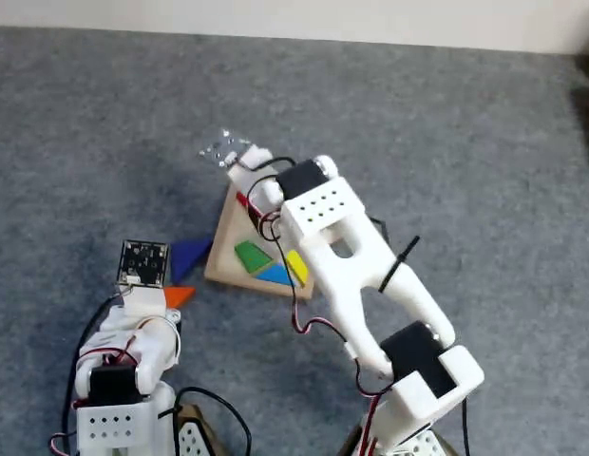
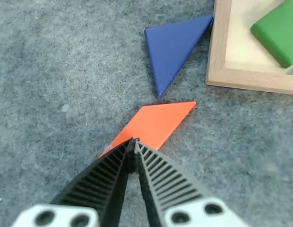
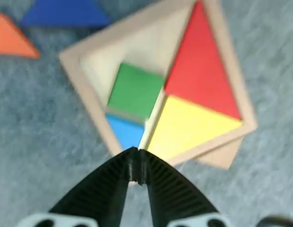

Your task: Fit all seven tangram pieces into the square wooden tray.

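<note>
Orange and thin, the parallelogram [image 2: 153, 125] lies flat on the grey, carpet-like worktop [image 2: 52, 71], just outside the wooden tray [image 2: 217, 47]. The dark blue triangle [image 2: 175, 45] lies between the two, one tip at the tray's rim. These pieces look like stiff, light, smoothly painted wood. They should not bend or break, but their low edges give little to grip and could slip out of a pinch. The likeliest hold on the orange piece is across its narrow width, one fingertip on each long side. Otherwise it could be slid along the nap to the tray wall. The left pincer [image 2: 133, 144] is closed with its tips meeting and nothing visible between them. It points down over the near corner of the orange piece, and the arm is tucked low near its base. The right pincer [image 3: 137, 163] is likewise closed and empty, hanging above the tray's edge with the arm stretched far forward. Below it the red triangle [image 3: 203, 71], yellow piece [image 3: 189, 125], green square [image 3: 134, 90] and light blue piece [image 3: 125, 132] sit inside the tray.
</note>
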